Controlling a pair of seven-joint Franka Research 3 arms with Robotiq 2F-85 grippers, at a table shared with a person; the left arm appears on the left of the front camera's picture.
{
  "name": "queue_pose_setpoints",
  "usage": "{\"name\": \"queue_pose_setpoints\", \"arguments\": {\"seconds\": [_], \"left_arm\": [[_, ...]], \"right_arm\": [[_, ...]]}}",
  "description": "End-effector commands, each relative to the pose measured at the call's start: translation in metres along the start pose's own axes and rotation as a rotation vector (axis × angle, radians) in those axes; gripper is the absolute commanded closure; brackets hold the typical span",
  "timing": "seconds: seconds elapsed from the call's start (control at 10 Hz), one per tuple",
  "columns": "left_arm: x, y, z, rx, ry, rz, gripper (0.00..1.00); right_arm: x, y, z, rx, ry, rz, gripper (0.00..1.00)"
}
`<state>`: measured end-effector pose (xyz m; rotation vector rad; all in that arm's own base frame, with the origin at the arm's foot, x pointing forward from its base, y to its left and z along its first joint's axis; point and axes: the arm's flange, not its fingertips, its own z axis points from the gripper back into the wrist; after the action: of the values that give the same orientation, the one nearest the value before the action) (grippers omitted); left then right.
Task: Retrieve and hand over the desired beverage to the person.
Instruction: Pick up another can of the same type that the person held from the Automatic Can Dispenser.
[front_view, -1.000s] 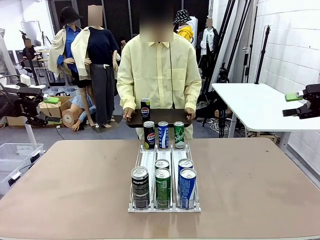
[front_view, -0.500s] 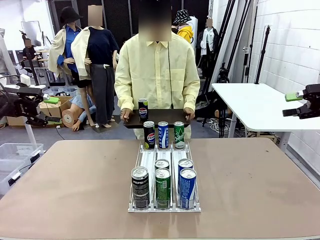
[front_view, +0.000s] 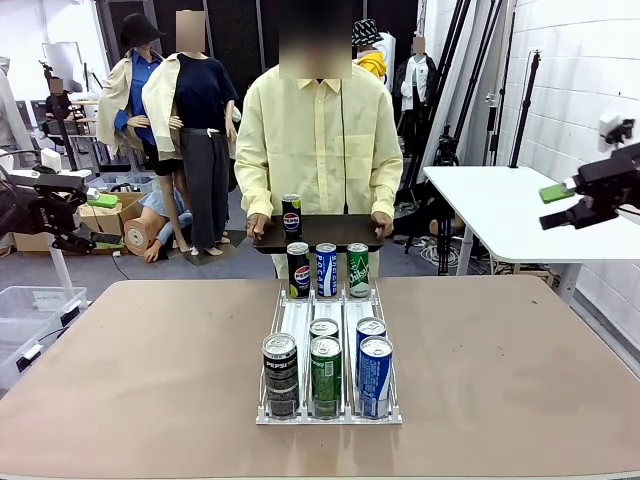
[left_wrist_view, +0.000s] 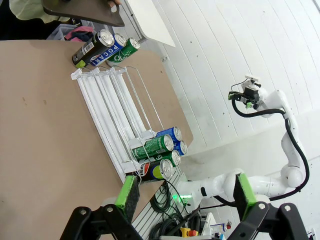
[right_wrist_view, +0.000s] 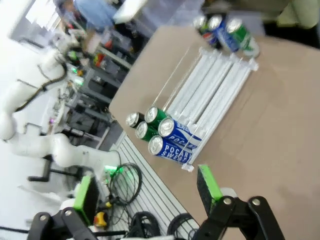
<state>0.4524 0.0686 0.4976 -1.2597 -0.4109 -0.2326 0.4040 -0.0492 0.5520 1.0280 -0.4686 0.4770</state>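
L fingers (left_wrist_view: 127, 192) & R fingers (right_wrist_view: 207, 182) wide open, empty. I'd pick black aluminium Pepsi can (front_view: 280, 375), upright, near-left lane of white plastic rack (front_view: 300, 318) on brown tabletop (front_view: 130, 380). Prob. firm, slick, dentable; grip mid-body.

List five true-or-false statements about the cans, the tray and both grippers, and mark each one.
1. The person holds a dark tray with one Pepsi can standing on it. True.
2. The right gripper is shut on a Pocari Sweat can. False: it is open and empty, well clear of the cans.
3. Three far-end cans stand in the rack, one per lane. True.
4. The rack's near end holds three cans. False: five near-end cans stand there.
5. The left gripper is open and holds nothing. True.
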Motion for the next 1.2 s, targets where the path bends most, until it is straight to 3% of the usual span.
{"name": "queue_pose_setpoints", "arguments": {"seconds": [0.0,0.7,1.1], "left_arm": [[0.001,0.000,0.001,0.003,-0.008,-0.001,0.00],[0.001,0.000,0.001,0.003,-0.008,-0.001,0.00],[0.001,0.000,0.001,0.003,-0.008,-0.001,0.00]], "right_arm": [[0.016,0.024,-0.024,-0.110,0.106,-0.005,0.00],[-0.001,0.070,-0.136,-0.337,0.250,-0.028,0.00],[-0.005,0.090,-0.201,-0.472,0.387,-0.011,0.00]]}}
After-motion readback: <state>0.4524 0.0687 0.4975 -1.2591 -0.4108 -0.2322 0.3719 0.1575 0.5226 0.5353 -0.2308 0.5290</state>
